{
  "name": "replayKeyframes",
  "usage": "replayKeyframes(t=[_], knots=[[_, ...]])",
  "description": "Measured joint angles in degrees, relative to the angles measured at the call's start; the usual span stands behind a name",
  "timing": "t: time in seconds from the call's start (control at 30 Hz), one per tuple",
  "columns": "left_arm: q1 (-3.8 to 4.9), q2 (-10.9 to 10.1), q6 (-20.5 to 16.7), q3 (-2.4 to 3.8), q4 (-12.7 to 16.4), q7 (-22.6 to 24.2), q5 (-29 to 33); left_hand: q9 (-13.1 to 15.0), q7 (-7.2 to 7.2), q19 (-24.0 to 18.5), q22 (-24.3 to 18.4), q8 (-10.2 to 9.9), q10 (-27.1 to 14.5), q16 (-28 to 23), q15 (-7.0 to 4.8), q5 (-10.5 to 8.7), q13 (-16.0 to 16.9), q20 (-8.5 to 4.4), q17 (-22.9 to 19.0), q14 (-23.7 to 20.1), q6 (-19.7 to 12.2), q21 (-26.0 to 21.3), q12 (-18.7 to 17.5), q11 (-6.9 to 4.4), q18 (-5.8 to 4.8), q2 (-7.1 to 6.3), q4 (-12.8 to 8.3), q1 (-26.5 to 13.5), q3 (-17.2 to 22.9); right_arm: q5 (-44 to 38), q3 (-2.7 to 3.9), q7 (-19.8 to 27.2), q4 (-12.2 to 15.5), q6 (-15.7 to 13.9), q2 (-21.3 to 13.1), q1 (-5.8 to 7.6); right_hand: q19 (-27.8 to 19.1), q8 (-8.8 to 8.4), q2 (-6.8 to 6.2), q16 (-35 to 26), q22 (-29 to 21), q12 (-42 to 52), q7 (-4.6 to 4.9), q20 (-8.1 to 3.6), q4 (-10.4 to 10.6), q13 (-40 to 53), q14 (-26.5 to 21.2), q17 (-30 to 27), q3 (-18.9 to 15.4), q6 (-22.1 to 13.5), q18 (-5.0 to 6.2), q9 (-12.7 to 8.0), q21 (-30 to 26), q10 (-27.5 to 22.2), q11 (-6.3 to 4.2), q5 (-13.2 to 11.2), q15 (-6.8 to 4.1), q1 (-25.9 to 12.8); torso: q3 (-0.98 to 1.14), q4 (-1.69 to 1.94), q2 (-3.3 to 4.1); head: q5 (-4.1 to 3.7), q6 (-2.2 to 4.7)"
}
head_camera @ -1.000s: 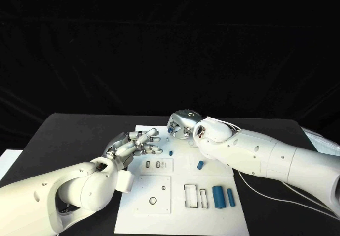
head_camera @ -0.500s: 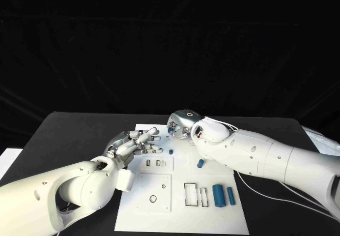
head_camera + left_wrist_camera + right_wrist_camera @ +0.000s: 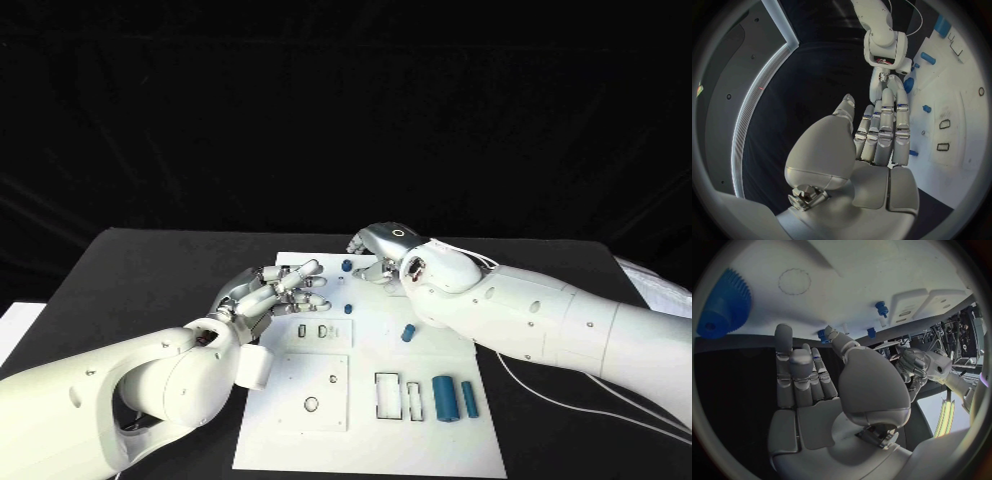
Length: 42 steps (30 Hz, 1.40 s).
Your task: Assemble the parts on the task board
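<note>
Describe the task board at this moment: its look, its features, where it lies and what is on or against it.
The task board is a flat white rectangular plate lying on the black table, between the two arms. Its surface carries raised white panels with oval, round and rectangular cut-outs. Small blue parts rest on it: two cylinders side by side near its right edge, two small pieces mid-board, and another at the far end. The left hand hovers over its far end; the right hand is there too, but whether it is in contact with the board cannot be told.

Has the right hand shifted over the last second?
Yes. In the head view the right hand has slid toward the robot's right along the far edge of the task board, uncovering a small blue part there.
</note>
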Motion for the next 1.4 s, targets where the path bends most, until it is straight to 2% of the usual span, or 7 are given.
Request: replayKeyframes(t=[0.27, 0.4, 0.5, 0.63, 0.7, 1.07, 1.4], knots=[[0.0, -0.43, 0.0, -0.01, -0.15, 0.08, 0.0, 0.0, 0.0, 0.0, 0.0, 0.0, -0.2, 0.0, 0.0, 0.0, 0.0, 0.0, -0.01, 0.0, 0.0, 0.0, 0.0, 0.2, 0.0, 0.0, 0.0, 0.0, 0.0, 3.69, 0.65, -2.14, 9.91, -1.0, -9.69, 1.41, 2.64, 0.29, 0.42, 6.94, 4.14, 6.05, -0.85, -0.91, 1.98, 2.17, 0.61, 8.27, -1.32, 2.69, 0.0, 0.38, 3.34, 12.27, -1.19, 0.79, -1.72, 0.36, 0.15, -0.41, -0.1, -0.07, 0.08], [0.01, -0.47, 0.01, -0.01, -0.15, 0.09, 0.0, 0.0, 0.0, 0.0, 0.0, 0.0, -0.2, 0.0, 0.0, 0.0, 0.0, 0.0, -0.01, 0.0, 0.0, 0.0, 0.0, 0.2, 0.0, 0.0, 0.0, 0.0, 0.0, 7.7, 0.8, -3.97, 12.53, -0.38, -13.42, 2.12, 6.22, 0.29, -1.45, 13.02, 11.38, 10.78, -2.11, -2.29, 3.93, 5.57, 0.56, 15.83, -3.68, 2.26, -0.92, 0.38, 8.44, 19.78, -3.56, 3.74, -3.09, -1.64, 0.3, -0.81, -0.25, -0.19, 0.15], [0.01, -0.49, 0.02, -0.01, -0.16, 0.09, 0.0, 0.0, 0.0, 0.0, -0.05, 0.0, -0.2, 0.0, 0.19, 0.0, 0.0, 0.0, 0.06, -0.19, 0.0, 0.0, 0.0, 0.2, 0.0, 0.0, 0.0, 0.0, 0.0, 10.9, 0.83, -5.17, 12.96, 0.77, -15.02, 2.37, 8.36, 0.29, -2.0, 15.77, 16.61, 19.41, -2.91, -3.19, 5.39, 13.77, 0.61, 18.88, -7.51, 1.79, -1.79, 0.38, 12.13, 21.62, -4.78, 6.41, -3.52, -2.11, 0.43, -1.1, -0.36, -0.2, 0.18], [0.02, -0.47, 0.02, -0.01, -0.21, 0.1, 0.01, 0.0, 0.0, 0.0, -0.05, 0.0, -0.2, 0.0, 0.2, 0.0, 0.0, 0.0, 0.06, -0.19, 0.0, 0.0, 0.0, 0.2, 0.0, 0.0, 0.0, 0.0, 0.0, 14.03, 0.84, -6.41, 12.56, 3.05, -15.88, 2.45, 9.27, 0.55, -1.77, 19.25, 20.78, 40.82, -2.8, -2.88, 7.74, 36.51, 0.61, 23.26, -11.7, 0.69, -1.86, 0.39, 15.11, 19.77, -4.19, 7.8, -3.52, -1.27, 0.57, -1.32, -0.42, -0.12, 0.1], [0.02, -0.47, 0.02, -0.01, -0.24, 0.1, 0.01, 0.0, 0.0, 0.0, -0.05, 0.0, -0.2, 0.0, 0.2, 0.0, 0.0, 0.0, 0.06, -0.19, 0.0, 0.0, 0.0, 0.2, 0.0, 0.0, 0.0, 0.0, 0.0, 15.01, 0.84, -6.86, 12.21, 4.12, -15.95, 2.46, 9.39, 0.74, -0.99, 20.45, 22.08, 48.05, -2.65, -2.76, 8.83, 44.64, 0.61, 24.82, -13.1, 0.51, -2.68, 0.49, 16.07, 18.34, -4.22, 7.88, -3.52, -0.21, 0.58, -1.35, -0.44, -0.14, 0.05], [0.02, -0.42, 0.5, -0.01, -0.33, 0.15, 0.01, 0.0, 0.0, 0.0, -0.04, 0.0, -0.2, 0.0, 0.0, 0.0, 0.0, 0.0, 0.1, -0.4, 0.0, 0.0, 0.0, 0.2, 0.0, 0.0, 0.0, 0.0, 0.0, 17.24, 0.82, -8.81, 10.15, 8.98, -15.05, 2.42, 9.38, 0.73, -0.16, 21.15, 23.2, 52.35, -2.35, -2.76, 9.77, 50.55, 0.61, 26.14, -14.04, 0.05, -2.68, 0.56, 16.65, 17.38, -4.19, 7.88, -3.51, 1.19, 0.56, -1.35, -0.43, -0.57, -0.15], [0.01, -0.4, 0.76, -0.01, -0.39, 0.17, 0.01, 0.0, 0.0, 0.0, -0.04, 0.0, -0.2, 0.0, -0.01, 0.0, 0.0, 0.0, 0.1, -0.4, 0.0, 0.01, 0.0, 0.2, 0.0, 0.0, 0.0, 0.0, 0.0, 17.19, 0.79, -9.23, 9.24, 10.5, -13.79, 2.08, 9.37, 1.4, 0.29, 21.71, 23.74, 55.09, -2.35, -2.77, 9.93, 53.5, 0.61, 26.58, -14.2, 0.05, -2.68, 0.82, 17.11, 17.38, -4.19, 7.88, -3.51, 2.08, 0.44, -1.31, -0.43, -0.48, -0.36]])
